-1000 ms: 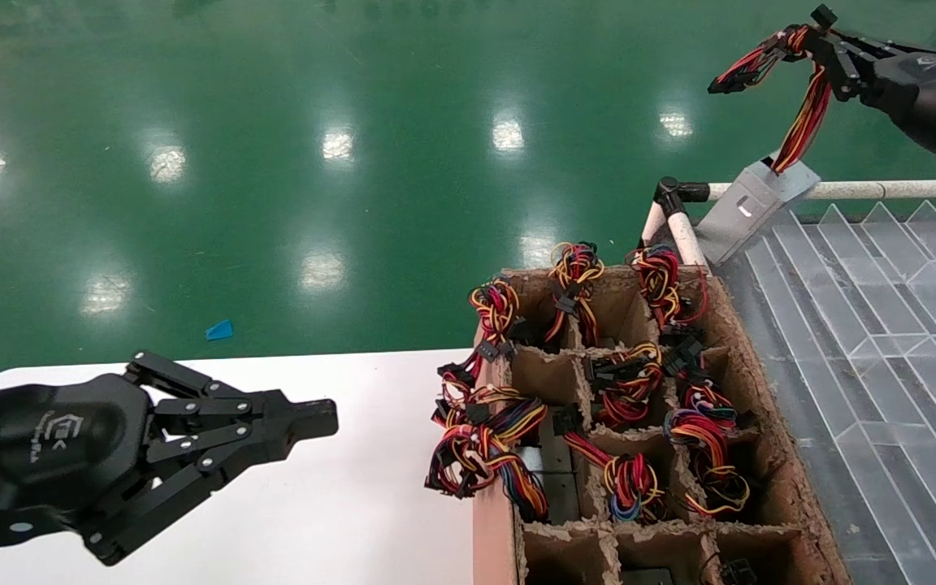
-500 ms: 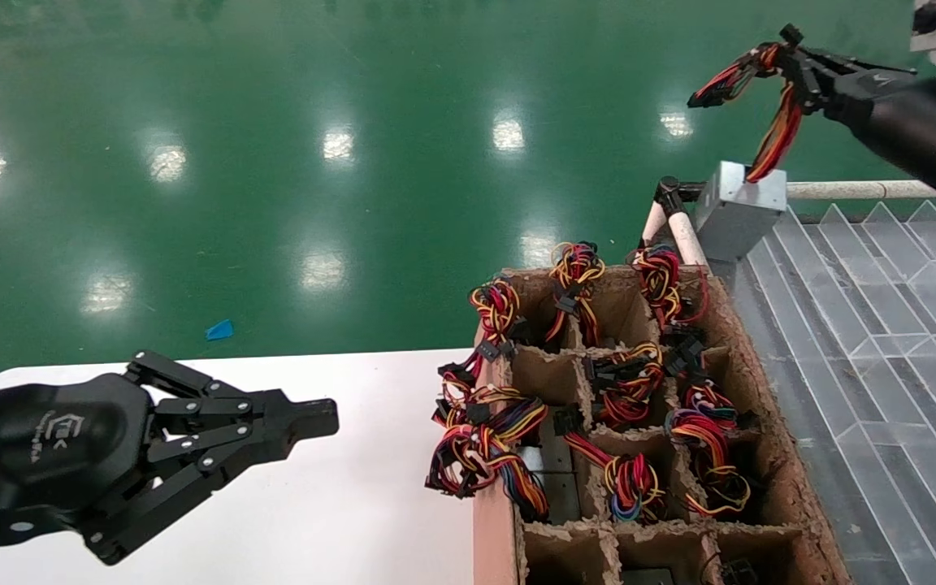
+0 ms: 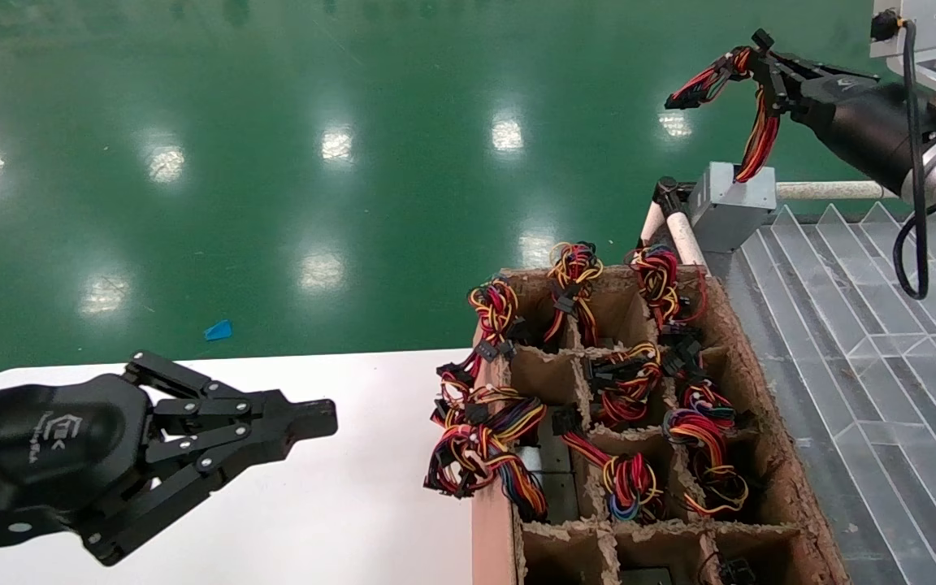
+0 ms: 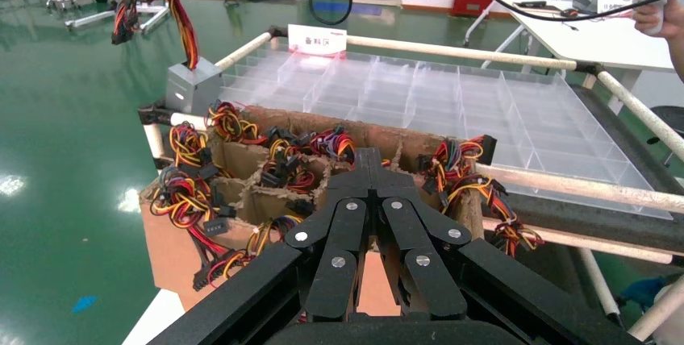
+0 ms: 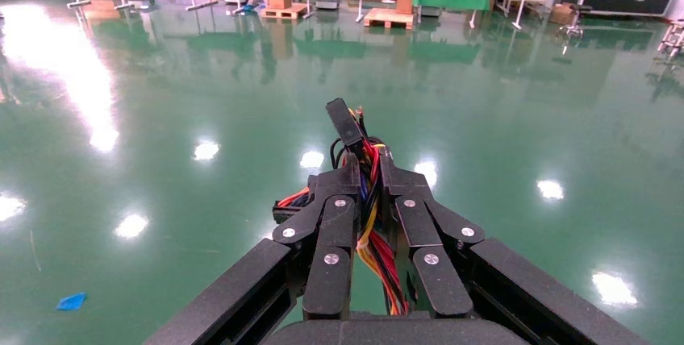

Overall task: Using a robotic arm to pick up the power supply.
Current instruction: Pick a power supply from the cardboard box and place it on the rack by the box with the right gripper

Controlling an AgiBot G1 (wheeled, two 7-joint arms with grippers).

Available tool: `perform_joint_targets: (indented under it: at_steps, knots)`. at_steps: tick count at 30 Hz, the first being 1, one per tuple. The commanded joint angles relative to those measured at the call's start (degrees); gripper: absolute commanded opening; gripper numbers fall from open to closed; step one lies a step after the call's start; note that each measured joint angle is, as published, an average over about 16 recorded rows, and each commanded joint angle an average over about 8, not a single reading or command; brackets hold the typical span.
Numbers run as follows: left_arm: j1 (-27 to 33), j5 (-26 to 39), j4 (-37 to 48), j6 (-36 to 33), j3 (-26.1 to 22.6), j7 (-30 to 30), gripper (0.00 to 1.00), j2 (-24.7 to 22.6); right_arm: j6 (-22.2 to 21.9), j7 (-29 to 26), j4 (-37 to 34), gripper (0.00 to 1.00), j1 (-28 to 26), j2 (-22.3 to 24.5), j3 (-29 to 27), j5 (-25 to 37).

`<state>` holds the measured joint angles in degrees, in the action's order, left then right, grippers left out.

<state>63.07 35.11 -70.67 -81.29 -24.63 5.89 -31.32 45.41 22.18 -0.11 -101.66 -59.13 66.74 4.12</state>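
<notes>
The power supply [image 3: 730, 203], a grey sheet-metal box, hangs in the air at the far right, above the corner of the pipe frame. Its red, yellow and black wire bundle [image 3: 756, 134] rises to my right gripper [image 3: 764, 61], which is shut on those wires. A black connector [image 3: 683, 96] sticks out past the fingers. The right wrist view shows the wire bundle [image 5: 373, 240] pinched between the fingers of the right gripper [image 5: 367, 169]. From the left wrist view the box [image 4: 192, 85] dangles beyond the carton. My left gripper [image 3: 318, 418] is shut and empty over the white table.
A brown divided cardboard carton [image 3: 494, 528] holds several more wired units [image 3: 626, 479] beside the white table [image 3: 354, 504]. To its right lies a clear divided plastic tray [image 3: 882, 341] framed by white pipe rails [image 3: 825, 190]. Green floor lies beyond.
My right arm has shifted left with the power supply hanging from its wires; the box swung from tilted to more level. The left arm has not moved.
</notes>
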Motion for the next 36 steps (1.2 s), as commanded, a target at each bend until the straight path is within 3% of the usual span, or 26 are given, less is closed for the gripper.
perform_joint_targets:
  at_steps: [1,11,32,34,36]
  knots:
    - [0.0,0.0,0.0,0.0,0.0,0.0,0.0,0.0,-0.1,0.2,0.0,0.0,0.0,-0.2,-0.1,-0.2]
    - [0.0,0.0,0.0,0.0,0.0,0.0,0.0,0.0,-1.1,2.2,-0.2,0.0,-1.4,0.7,0.5,0.7]
    - [0.0,0.0,0.0,0.0,0.0,0.0,0.0,0.0,-2.1,1.2,0.3,0.0,-1.6,0.1,2.1,3.0]
    - [0.0,0.0,0.0,0.0,0.0,0.0,0.0,0.0,-2.0,1.3,0.4,0.13,-1.6,-0.1,2.3,3.3]
    - [0.0,0.0,0.0,0.0,0.0,0.0,0.0,0.0,-1.9,1.3,0.4,0.38,-1.6,-0.3,2.4,3.5]
